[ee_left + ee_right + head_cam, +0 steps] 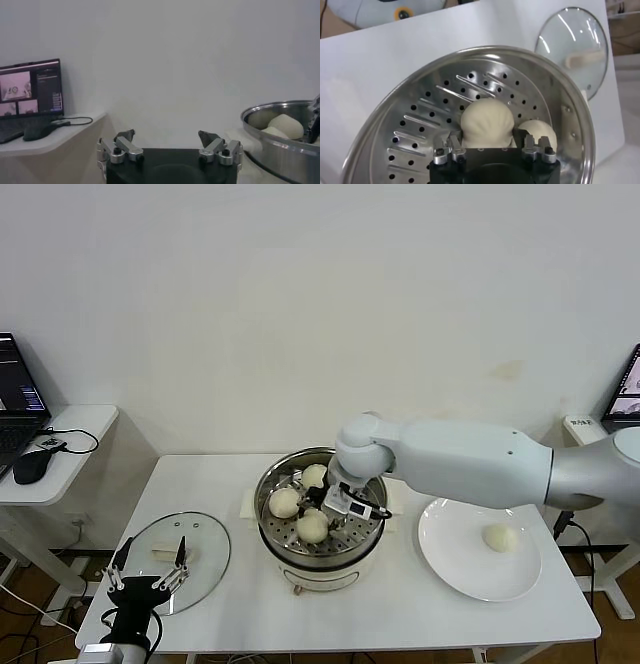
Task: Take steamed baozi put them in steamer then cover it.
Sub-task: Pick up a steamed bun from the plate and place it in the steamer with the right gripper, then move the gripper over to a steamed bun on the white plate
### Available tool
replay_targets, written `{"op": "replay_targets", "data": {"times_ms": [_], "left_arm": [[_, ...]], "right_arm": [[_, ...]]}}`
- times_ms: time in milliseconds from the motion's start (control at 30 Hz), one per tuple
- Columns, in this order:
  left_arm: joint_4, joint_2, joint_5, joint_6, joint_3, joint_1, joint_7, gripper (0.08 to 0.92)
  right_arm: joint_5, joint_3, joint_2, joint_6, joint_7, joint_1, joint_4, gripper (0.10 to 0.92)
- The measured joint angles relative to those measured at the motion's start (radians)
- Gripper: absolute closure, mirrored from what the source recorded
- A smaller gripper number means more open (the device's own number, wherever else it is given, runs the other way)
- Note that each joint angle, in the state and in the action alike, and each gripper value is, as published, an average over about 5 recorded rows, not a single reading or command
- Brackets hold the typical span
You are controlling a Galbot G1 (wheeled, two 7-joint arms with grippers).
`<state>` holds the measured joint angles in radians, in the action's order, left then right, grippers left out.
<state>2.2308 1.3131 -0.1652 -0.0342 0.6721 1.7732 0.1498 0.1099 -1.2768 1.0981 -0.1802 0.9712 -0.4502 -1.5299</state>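
Note:
The steamer point(272, 484) stands mid-table with three steamed baozi in it, one at the back point(314, 475), one on the left point(285, 502) and one at the front point(313, 527). My right gripper point(335, 512) is down inside the basket. In the right wrist view its fingers point(451, 145) are open on both sides of a baozi point(486, 122) on the perforated floor point(420, 130), with another baozi point(536, 132) beside it. A fourth baozi point(500, 537) lies on the white plate point(455, 569). The cover point(205, 534) lies flat at the left. My left gripper point(152, 569) hovers open over its near edge.
A side table at the left holds a laptop point(18, 399) and a mouse point(30, 467). Another screen point(625, 389) stands at the far right. The left wrist view shows the steamer's rim point(280, 110) and the laptop point(30, 87). The table's front edge runs just below the cover.

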Motion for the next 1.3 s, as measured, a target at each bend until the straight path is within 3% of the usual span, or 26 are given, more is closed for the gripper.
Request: {"op": "replay_targets", "data": {"times_ms": [133,233,500,867,1300], "left_arm": [[0.000,0.000,0.000,0.000,0.000,-0.001,0.000,0.177],[0.000,-0.003,0.000,0.000,0.002,-0.002,0.000,0.177],[-0.003,-0.017,-0.005,0.000,0.017,-0.001,-0.001,0.177],[-0.003,-0.041,-0.017,-0.003,0.029,-0.003,-0.004,0.177],[-0.006,-0.062,-0.015,-0.010,0.018,-0.011,-0.005,0.177]], "right_arm": [[-0.001,0.002,-0.010,-0.007,0.002,-0.007,-0.006,0.242],[-0.009,0.011,-0.021,-0.006,0.002,-0.014,-0.013,0.209],[-0.065,0.052,-0.083,0.044,0.011,-0.048,-0.044,0.202],[-0.126,0.147,-0.268,0.261,0.020,-0.045,-0.059,0.202],[-0.042,0.356,-0.521,0.368,0.041,0.182,0.005,0.203]]}}
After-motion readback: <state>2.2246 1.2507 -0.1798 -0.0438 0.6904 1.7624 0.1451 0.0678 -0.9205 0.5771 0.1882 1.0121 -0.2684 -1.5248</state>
